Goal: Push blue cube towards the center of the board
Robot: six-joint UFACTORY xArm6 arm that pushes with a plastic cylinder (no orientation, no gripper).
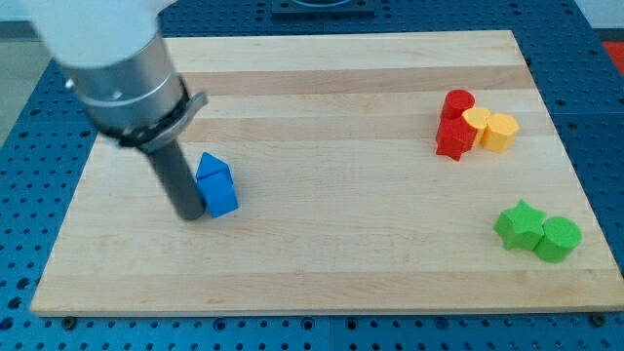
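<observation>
The blue cube (220, 195) sits on the wooden board (322, 107) at the view's left, a little below mid-height. A second blue block (212, 166), wedge-like in shape, touches it just above. My tip (191, 215) rests on the board right against the blue cube's left side. The rod rises from it up to the grey arm body at the view's top left.
At the view's right, a red cylinder (459, 101) and a red star-like block (454, 137) stand beside two yellow blocks (477, 124) (500, 132). Lower right hold a green star-like block (520, 224) and a green cylinder (559, 239).
</observation>
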